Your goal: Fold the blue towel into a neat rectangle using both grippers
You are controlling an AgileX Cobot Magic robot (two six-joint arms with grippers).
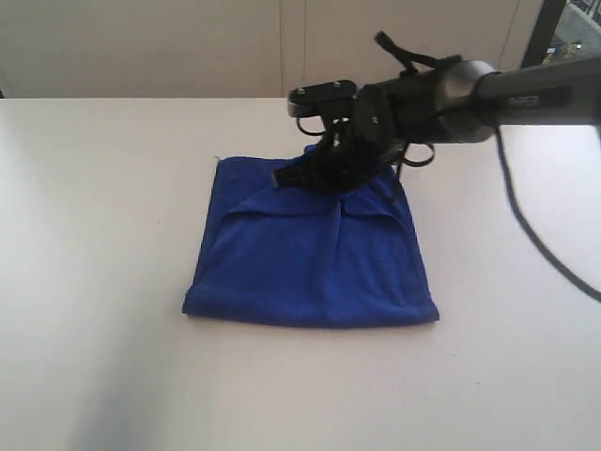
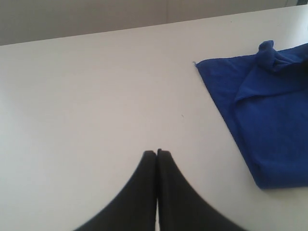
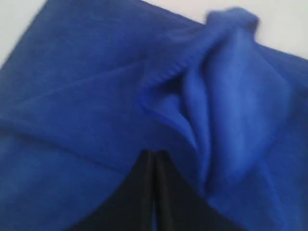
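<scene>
The deep royal-blue microfibre towel (image 1: 310, 268) lies folded, nearly square, on the white tabletop (image 1: 94, 235). Your right end effector (image 3: 155, 154), closed on a thin fold of the towel, hangs over its far edge beside a raised pleat (image 3: 202, 120); the left end effector (image 2: 157, 153), closed, sits well apart, so the right is nearer

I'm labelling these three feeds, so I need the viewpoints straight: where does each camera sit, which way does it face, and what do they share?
Exterior: off the arms, tilted down over the table at the blue towel; the right arm and right gripper reach in.
Left wrist: at that wrist, facing bare table; shut left gripper shows.
Right wrist: close over the towel; shut right gripper shows.
Shared: all three show the towel.
</scene>
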